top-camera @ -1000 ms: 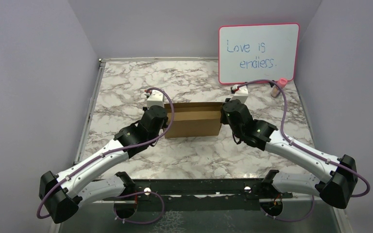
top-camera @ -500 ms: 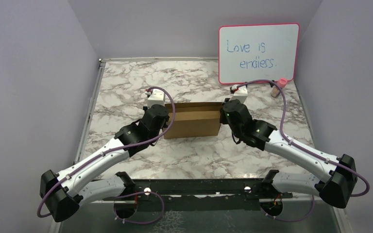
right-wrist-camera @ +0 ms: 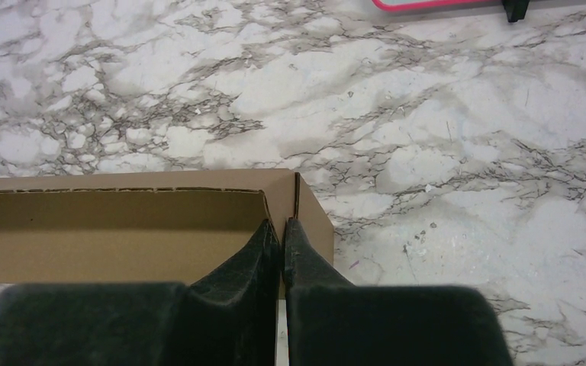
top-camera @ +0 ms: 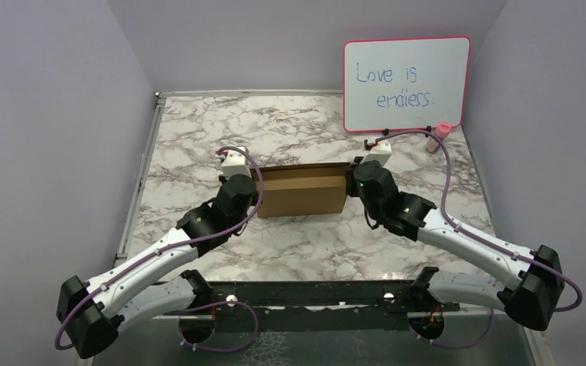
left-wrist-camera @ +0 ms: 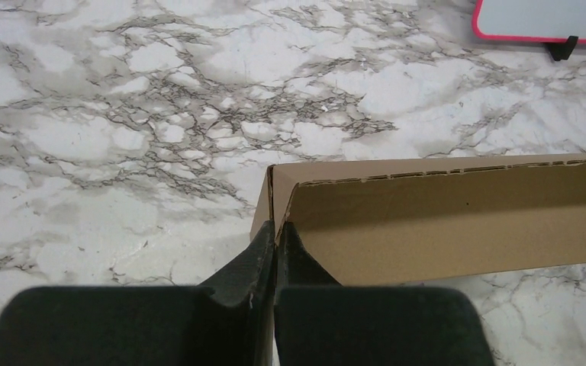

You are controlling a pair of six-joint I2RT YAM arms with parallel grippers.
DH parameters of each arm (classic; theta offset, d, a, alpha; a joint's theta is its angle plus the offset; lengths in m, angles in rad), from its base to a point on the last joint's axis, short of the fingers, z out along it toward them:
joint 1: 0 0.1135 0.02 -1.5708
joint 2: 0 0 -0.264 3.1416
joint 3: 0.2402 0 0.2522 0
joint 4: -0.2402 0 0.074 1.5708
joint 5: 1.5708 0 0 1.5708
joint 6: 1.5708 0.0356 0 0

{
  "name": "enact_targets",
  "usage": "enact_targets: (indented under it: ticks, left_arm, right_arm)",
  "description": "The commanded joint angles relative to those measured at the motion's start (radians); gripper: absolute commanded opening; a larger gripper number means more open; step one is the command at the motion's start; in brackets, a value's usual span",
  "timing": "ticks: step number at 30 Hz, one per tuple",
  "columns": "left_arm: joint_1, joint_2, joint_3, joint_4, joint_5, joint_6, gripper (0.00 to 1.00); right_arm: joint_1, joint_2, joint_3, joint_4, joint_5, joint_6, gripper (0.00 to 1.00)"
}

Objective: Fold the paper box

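Paper box (top-camera: 303, 192), brown corrugated cardboard, shallow rectangle, veined marble table (top-camera: 305, 122)

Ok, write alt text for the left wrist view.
The left gripper, shut, pinches an end wall of the open brown paper box on a marble table. The lower edge of a pink-framed whiteboard shows at top right.

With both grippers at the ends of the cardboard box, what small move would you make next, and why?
Probably open the right gripper and back it off the box: both grippers are shut on opposite end walls, which already stand upright, so the left gripper alone should steady it.
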Motion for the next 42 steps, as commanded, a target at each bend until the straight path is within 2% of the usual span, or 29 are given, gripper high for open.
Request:
enact_targets:
  ticks: [1,4,8,10,13,16,22,29,34,38,42]
  left_arm:
    - [-0.016,-0.010,-0.094,-0.076,0.145,-0.069,0.03]
    - [-0.015,-0.055,-0.093,-0.071,0.142,-0.071,0.15]
    - [-0.016,-0.123,-0.075,-0.069,0.133,-0.057,0.40]
    - [-0.014,-0.150,-0.060,-0.080,0.128,-0.055,0.50]
    - [-0.014,-0.182,-0.031,-0.098,0.127,-0.049,0.64]
    - [-0.012,-0.195,0.000,-0.118,0.128,-0.041,0.70]
    - [-0.008,-0.208,0.037,-0.109,0.132,-0.032,0.76]
    - [0.002,-0.202,0.073,-0.061,0.111,-0.015,0.77]
    - [0.034,-0.157,0.087,0.007,0.109,0.000,0.76]
    - [0.125,-0.111,0.102,0.046,0.157,0.015,0.74]
    - [0.290,-0.090,0.093,0.128,0.334,-0.015,0.70]
  right_arm:
    - [0.019,0.012,-0.062,-0.048,-0.105,0.059,0.13]
    - [0.018,-0.017,-0.064,-0.034,-0.115,0.041,0.27]
    - [0.018,-0.061,-0.064,-0.016,-0.110,0.018,0.52]
    - [0.017,-0.085,-0.059,-0.015,-0.105,0.010,0.61]
    - [0.017,-0.115,-0.046,-0.025,-0.088,-0.004,0.67]
    - [0.017,-0.133,-0.031,-0.041,-0.060,-0.021,0.69]
    - [0.017,-0.146,0.005,-0.050,-0.065,-0.045,0.72]
    - [0.017,-0.204,0.030,-0.074,-0.015,-0.019,0.74]
    - [0.017,-0.211,0.032,-0.054,0.063,-0.018,0.71]
    - [0.017,-0.174,0.055,-0.053,0.099,-0.005,0.69]
    - [0.017,-0.137,0.088,-0.033,0.147,-0.019,0.66]
